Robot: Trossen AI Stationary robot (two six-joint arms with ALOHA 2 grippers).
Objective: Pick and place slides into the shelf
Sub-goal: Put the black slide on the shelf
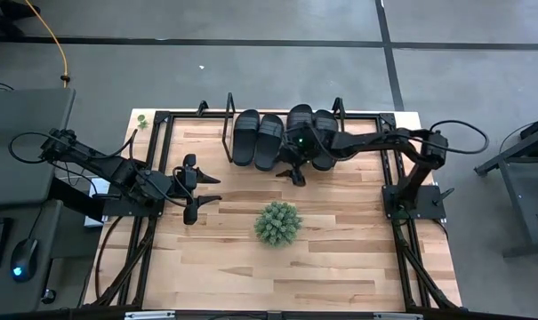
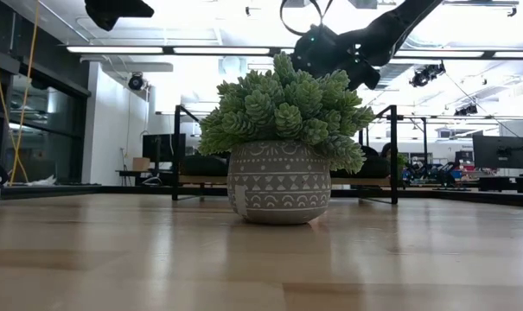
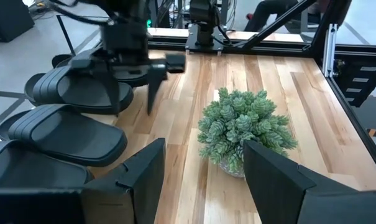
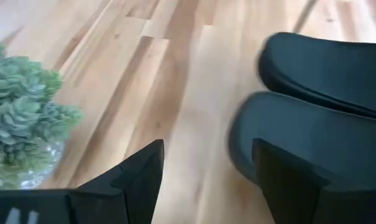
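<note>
Four black slides lie side by side on the shelf (image 1: 228,133) at the table's far side: one pair (image 1: 257,139) to the left, and another pair (image 1: 311,124) partly under my right arm. My right gripper (image 1: 294,172) is open and empty, hanging just in front of the right pair's near ends (image 4: 299,143). It also shows in the left wrist view (image 3: 151,74). My left gripper (image 1: 194,189) is open and empty over the table's left part, facing the plant. Slides also show in the left wrist view (image 3: 63,134).
A round green spiky plant in a grey patterned pot (image 1: 278,223) stands mid-table, in front of the shelf; it fills the low view (image 2: 278,155). Black frame rails (image 1: 395,169) run along the table's sides. Bare wooden tabletop (image 1: 340,267) lies toward the near edge.
</note>
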